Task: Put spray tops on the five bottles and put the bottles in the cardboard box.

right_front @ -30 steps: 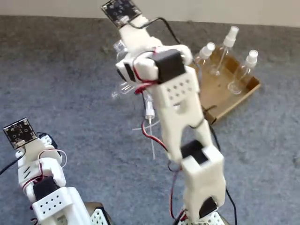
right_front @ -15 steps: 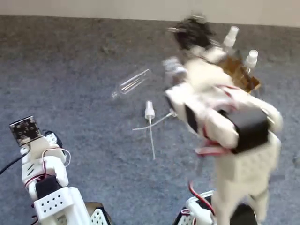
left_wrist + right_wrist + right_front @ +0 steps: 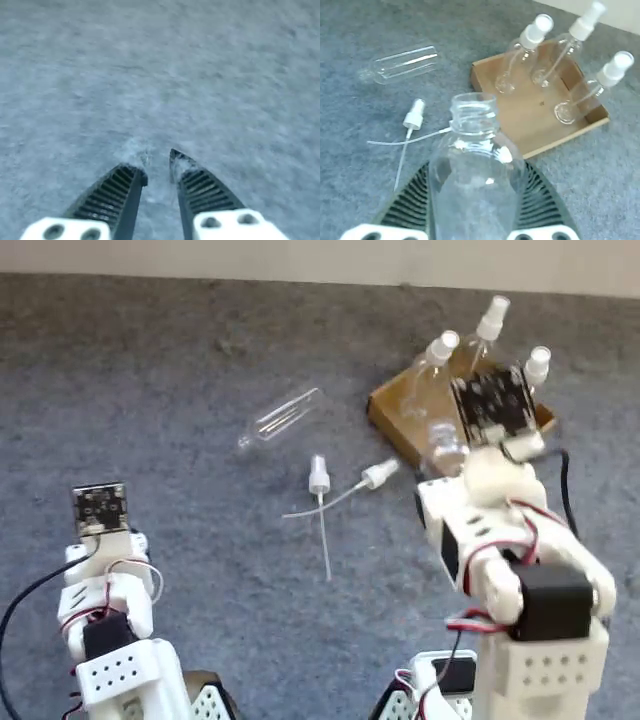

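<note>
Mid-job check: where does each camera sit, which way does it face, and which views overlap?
High view: fixed above the carpet, looking down on the left arm, right arm, cardboard box and lying bottle.
Left wrist view: on the left arm, facing carpet past the nearly closed left gripper.
Right wrist view: on the right arm, facing the box past the right gripper and its held bottle.
Shared: high and right wrist views both show box, lying bottle, loose spray top.
</note>
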Tool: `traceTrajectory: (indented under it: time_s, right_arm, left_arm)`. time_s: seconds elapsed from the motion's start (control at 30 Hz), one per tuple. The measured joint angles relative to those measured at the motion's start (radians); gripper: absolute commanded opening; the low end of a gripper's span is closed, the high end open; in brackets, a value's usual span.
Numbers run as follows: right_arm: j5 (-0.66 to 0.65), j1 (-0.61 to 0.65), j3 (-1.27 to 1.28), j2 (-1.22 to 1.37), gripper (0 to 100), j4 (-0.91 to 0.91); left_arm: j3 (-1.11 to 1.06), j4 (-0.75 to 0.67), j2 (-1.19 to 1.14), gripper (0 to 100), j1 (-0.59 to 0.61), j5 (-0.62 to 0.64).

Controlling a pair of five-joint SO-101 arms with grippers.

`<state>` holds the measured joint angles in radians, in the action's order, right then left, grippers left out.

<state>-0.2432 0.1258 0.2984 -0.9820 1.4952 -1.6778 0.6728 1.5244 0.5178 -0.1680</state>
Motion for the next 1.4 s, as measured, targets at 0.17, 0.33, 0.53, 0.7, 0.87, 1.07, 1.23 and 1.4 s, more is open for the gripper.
traceTrajectory:
  time_s: [0.17,0.33,0.53,0.7,0.87,1.07,1.23,1.4]
  right_arm:
    - [0.0,-0.041,0.232,-0.27,0.9,-0.115]
    - [0.0,-0.051,0.493,-0.485,0.9,-0.264]
    - [0.005,-0.054,0.799,-0.543,0.9,-0.462]
    - [0.138,-0.054,0.987,-0.545,0.9,-0.612]
    - [0.213,-0.054,1.092,-0.549,0.9,-0.671]
    - [0.216,0.021,1.114,-0.612,0.9,-0.678]
    - [0.216,0.132,1.218,-0.729,0.9,-0.681]
    - [0.216,0.187,1.318,-0.839,0.9,-0.681]
  left_arm:
    - [0.077,0.196,0.0,4,-0.089,-0.078]
    - [0.262,0.402,0.0,4,-0.222,-0.147]
    - [0.477,0.6,0.006,4,-0.351,-0.172]
    - [0.621,0.675,-0.115,4,-0.411,-0.175]
    - [0.789,0.677,-0.385,4,-0.466,-0.175]
    - [0.959,0.677,-0.726,4,-0.589,-0.175]
    - [1.092,0.677,-0.968,4,-0.658,-0.12]
    - [1.246,0.677,-1.178,7,-0.7,-0.037]
